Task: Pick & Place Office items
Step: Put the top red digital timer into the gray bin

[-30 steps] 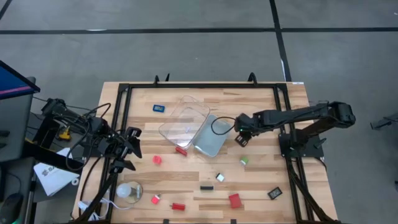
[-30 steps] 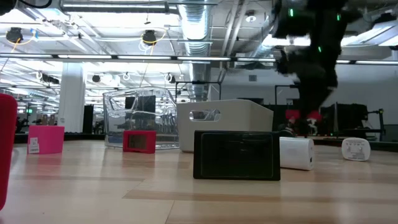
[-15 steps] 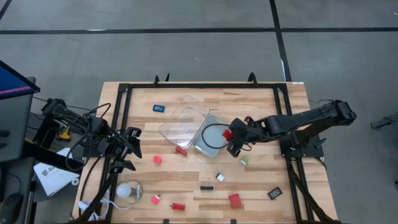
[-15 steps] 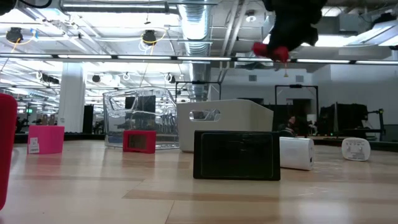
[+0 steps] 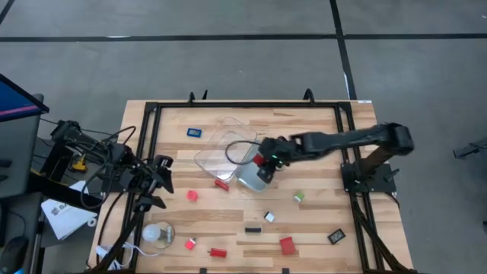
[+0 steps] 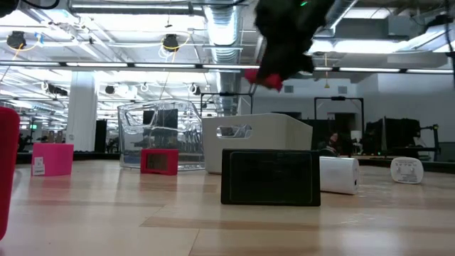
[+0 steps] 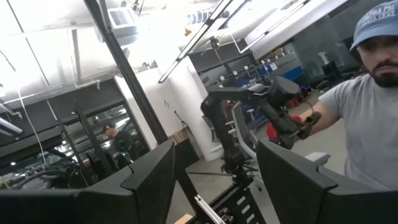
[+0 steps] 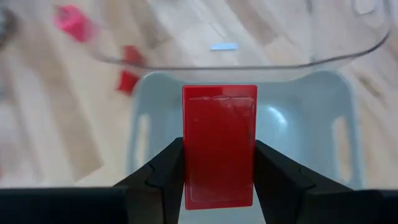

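My right gripper (image 5: pixel 268 161) is shut on a flat red block (image 8: pixel 219 144) and hangs above the grey-white tray (image 5: pixel 256 173) at the table's middle. The block also shows in the low view (image 6: pixel 263 78), high above the tray (image 6: pixel 256 142). A clear tray (image 5: pixel 223 148) lies beside the grey one, toward the far left. My left gripper (image 5: pixel 161 183) is open and empty at the table's left edge. Other small items lie on the wood: a red piece (image 5: pixel 221 183), a red cube (image 5: pixel 192 195), a green piece (image 5: pixel 298 196), a blue piece (image 5: pixel 194 132). My right gripper pinches the red block by its two long side edges (image 8: pixel 186 155) between its two fingers. One broad flat face of the block is toward the wrist camera. The block is lifted clear, above the grey tray.
A round whitish object with a cord (image 5: pixel 157 234) lies near left. More pieces lie toward the near edge: a black bar (image 5: pixel 253 227), a white piece (image 5: pixel 268 217), a red block (image 5: pixel 287 244), a dark piece (image 5: pixel 335 237). A person stands beyond the table in the left wrist view (image 7: pixel 367 106).
My right gripper has risen from the table right of the grey tray with the red block and has gone toward the table's left, until it hangs over the grey tray. The block has been lifted clear of the wood. The left arm has kept still.
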Available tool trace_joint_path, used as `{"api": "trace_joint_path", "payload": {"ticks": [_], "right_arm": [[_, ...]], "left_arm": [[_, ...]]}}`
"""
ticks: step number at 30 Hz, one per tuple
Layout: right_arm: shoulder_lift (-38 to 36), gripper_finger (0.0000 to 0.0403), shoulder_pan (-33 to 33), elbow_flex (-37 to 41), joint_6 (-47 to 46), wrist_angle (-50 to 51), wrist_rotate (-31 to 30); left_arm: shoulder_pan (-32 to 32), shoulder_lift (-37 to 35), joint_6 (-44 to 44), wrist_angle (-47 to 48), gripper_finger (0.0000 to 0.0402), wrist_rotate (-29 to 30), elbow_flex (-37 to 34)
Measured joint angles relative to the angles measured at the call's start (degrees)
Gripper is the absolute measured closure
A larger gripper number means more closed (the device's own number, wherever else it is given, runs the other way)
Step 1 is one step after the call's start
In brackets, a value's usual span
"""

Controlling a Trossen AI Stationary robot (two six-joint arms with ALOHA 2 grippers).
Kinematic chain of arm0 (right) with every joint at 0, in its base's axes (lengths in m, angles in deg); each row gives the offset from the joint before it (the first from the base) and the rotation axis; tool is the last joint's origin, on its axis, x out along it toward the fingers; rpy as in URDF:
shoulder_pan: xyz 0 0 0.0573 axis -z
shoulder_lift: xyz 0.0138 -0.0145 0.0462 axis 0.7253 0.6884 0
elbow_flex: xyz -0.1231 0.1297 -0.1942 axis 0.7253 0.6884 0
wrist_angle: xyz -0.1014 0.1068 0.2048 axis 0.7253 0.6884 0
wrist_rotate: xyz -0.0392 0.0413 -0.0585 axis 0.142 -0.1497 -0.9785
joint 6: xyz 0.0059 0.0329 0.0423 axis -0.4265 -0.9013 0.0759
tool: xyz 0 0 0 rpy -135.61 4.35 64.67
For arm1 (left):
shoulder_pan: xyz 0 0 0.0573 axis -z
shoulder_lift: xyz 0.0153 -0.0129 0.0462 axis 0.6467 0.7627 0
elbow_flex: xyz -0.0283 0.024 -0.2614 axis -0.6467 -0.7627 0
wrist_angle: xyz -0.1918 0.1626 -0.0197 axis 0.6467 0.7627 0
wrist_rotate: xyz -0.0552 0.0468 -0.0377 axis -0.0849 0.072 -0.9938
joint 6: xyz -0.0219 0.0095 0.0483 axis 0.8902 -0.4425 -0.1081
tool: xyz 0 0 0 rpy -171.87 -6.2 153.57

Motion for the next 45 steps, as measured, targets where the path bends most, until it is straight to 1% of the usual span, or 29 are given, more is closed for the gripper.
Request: {"api": "trace_joint_path", "payload": {"ticks": [3,6,8,10,13,17,21,23,28,32,35,39,45], "right_arm": [[5.99,0.0253,1.64,-6.54,1.87,5.47,-0.04],[11.71,0.0253,1.88,-11.98,3.12,11.82,-0.22],[14.51,0.0253,1.85,-14.33,3.48,14.14,-0.98],[16.03,0.0253,1.79,-14.88,3.34,15.71,-1.36],[16.45,0.0253,1.81,-14.85,2.33,17.72,-1.73],[15.27,0.0253,1.86,-14.85,0.45,18.78,-4.8],[15.12,0.0253,1.83,-14.84,-0.41,19.31,-4.96],[15.08,0.0253,2.11,-13.6,0.09,18.01,-4.94],[15.05,0.0253,4.25,-8.03,1.46,15.91,-4.12],[15.03,0.0253,6.35,-4.71,2.92,11.49,-0.63],[15.01,0.0253,7.12,-3.84,4.11,9.07,1.61],[14.99,0.0253,7.58,-3.6,4.77,8.32,3.25],[14.99,0.0252,7.29,-3.6,4.85,8.39,3.45]], "left_arm": [[0.0,-0.05,-0.01,0.03,0.0175,0.39,0.0],[0.0,-0.06,-0.02,0.06,0.0175,0.43,0.0],[0.0,-0.06,0.0,0.11,0.0175,0.41,0.0],[0.0,-0.08,0.0,0.11,0.0175,0.41,0.0],[0.0,-0.04,0.02,0.45,0.0175,0.41,0.0],[0.0,-0.01,0.02,0.82,0.0175,0.42,0.0],[0.0,-0.02,0.19,0.65,0.0175,0.41,0.0],[0.0,-0.02,0.47,0.64,0.0175,0.42,0.0],[0.0,-0.02,0.72,0.61,0.0175,0.43,0.0],[0.0,-0.02,0.83,0.59,0.0175,0.41,0.0],[0.0,-0.02,0.85,0.61,0.0175,0.43,0.0],[0.0,-0.02,0.87,0.65,0.0175,0.43,0.0],[0.0,-0.02,0.87,0.69,0.0175,0.41,0.0]]}}
